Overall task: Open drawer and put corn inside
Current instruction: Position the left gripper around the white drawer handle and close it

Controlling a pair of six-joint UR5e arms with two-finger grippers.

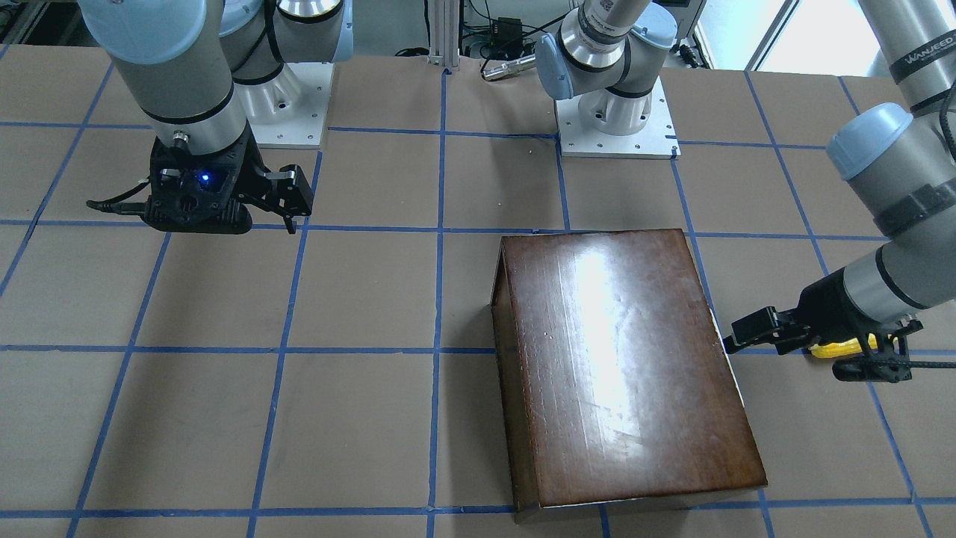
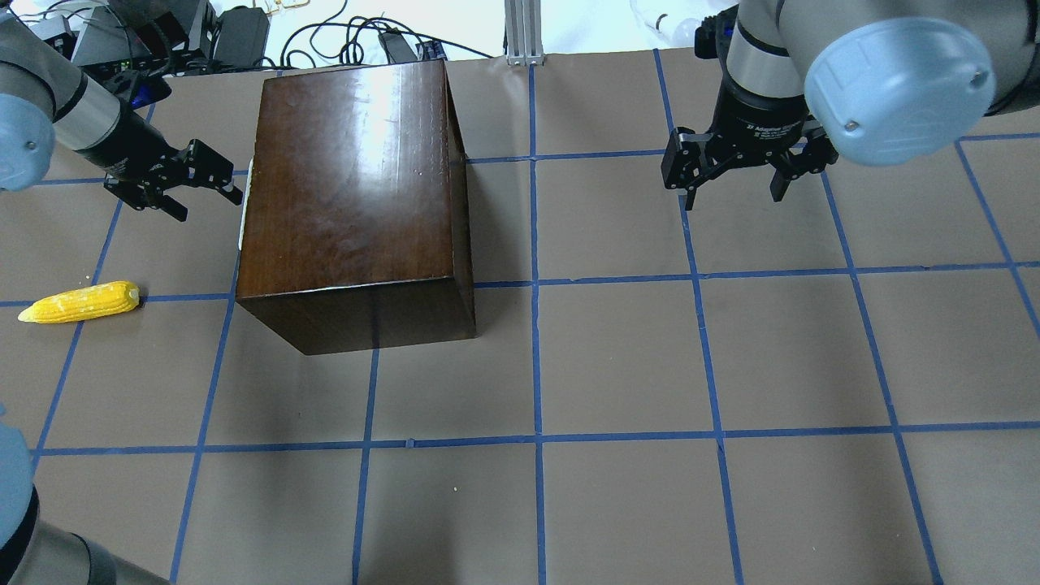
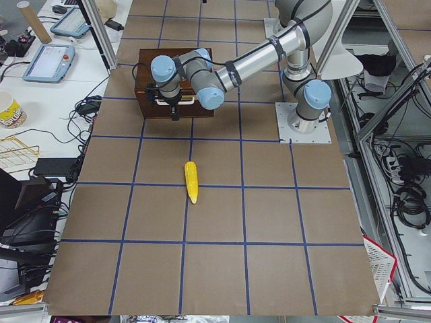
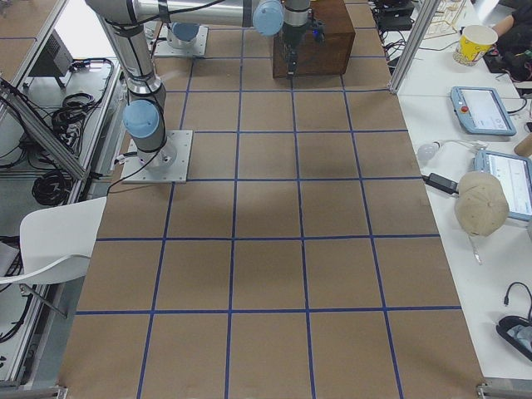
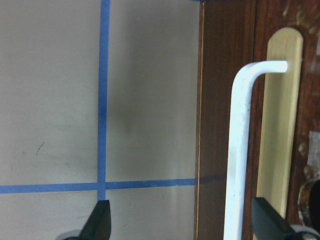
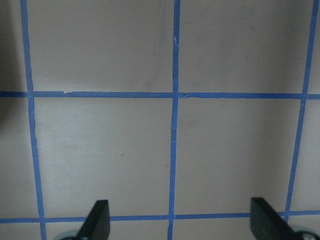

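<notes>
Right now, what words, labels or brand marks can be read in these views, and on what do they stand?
"WANJEED": black strap on the left arm.
White lettering above the right claw: too small to read.
Print on the paper cup: blurred, unreadable.
Box and corn: no text visible.

There's your one clear word: a black band round the left arm, with white capitals that look like "WANJEED". Now look at the black collar above the right tool. It carries a line of small white lettering, too fine for you to read. The yellow cup on the side desk carries print too, but it's just as blurred.
</notes>
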